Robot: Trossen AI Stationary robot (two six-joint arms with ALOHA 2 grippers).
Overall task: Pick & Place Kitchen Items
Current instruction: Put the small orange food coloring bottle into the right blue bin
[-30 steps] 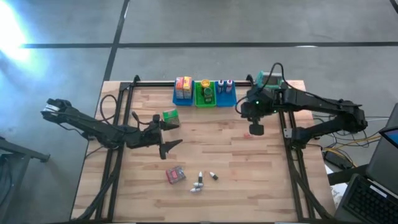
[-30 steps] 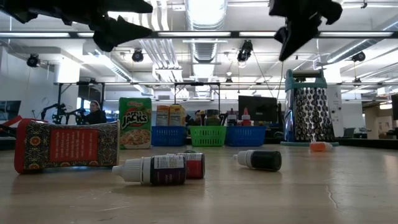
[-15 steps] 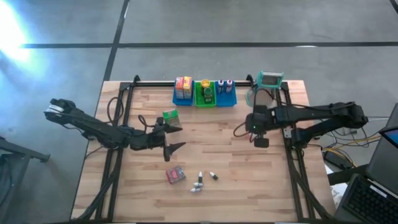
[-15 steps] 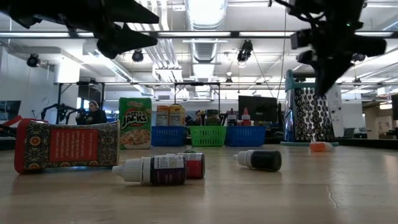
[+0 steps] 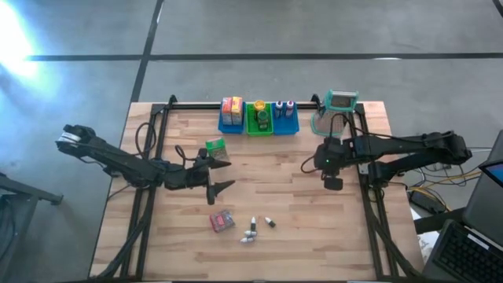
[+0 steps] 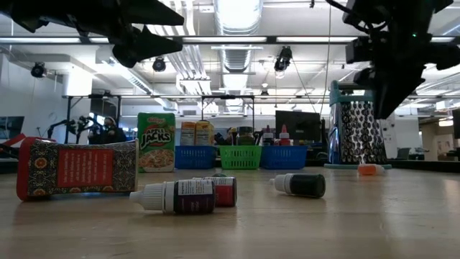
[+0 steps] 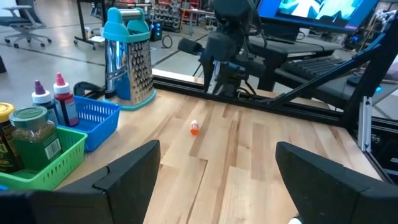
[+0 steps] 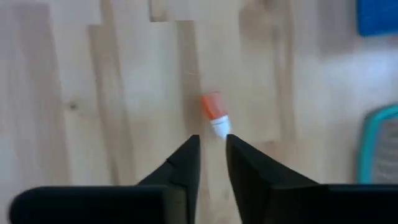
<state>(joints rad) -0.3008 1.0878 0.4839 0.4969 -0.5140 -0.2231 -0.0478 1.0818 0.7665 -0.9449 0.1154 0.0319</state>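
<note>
Right gripper (image 8: pixel 211 155) pointing down, jaws slightly parted, empty, small orange bottle (image 8: pixel 214 115) just beyond fingertips; left gripper (image 7: pixel 214 171) level, wide open, empty.

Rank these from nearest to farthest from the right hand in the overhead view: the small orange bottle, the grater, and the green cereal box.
From the right hand:
1. Small orange bottle, on the wood just ahead of its fingertips.
2. Grater, at the table's back right corner.
3. Green cereal box, across the table near the left hand.

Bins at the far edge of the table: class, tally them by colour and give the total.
Blue bins: 2
Green bin: 1
Total: 3
</note>
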